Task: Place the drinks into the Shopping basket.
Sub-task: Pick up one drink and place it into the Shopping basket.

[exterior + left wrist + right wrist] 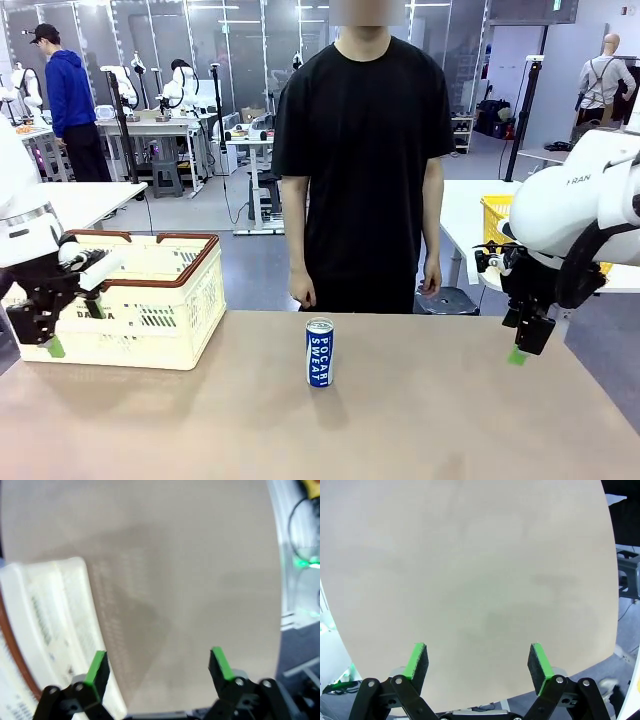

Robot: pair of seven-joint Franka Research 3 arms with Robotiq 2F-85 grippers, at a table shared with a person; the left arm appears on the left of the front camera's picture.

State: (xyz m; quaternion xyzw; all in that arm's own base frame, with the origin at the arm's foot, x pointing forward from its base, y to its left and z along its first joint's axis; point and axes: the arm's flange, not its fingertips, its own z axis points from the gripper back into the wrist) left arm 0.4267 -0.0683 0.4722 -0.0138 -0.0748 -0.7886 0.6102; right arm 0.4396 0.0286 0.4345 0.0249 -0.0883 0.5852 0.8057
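Both grippers wide, empty: left gripper (50, 335) beside Shopping basket (190, 345), right gripper (525, 340) far right. Should grab upright Pocari Sweat can (319, 352) mid-body, squarely.

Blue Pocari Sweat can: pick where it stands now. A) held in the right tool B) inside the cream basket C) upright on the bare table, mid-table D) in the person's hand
C: the blue can stands upright on the table, apart from the cream basket.

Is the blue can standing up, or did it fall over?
Standing up. The slim blue metal can sits on its base on the beige table, silver top upward, white lettering running down its side.
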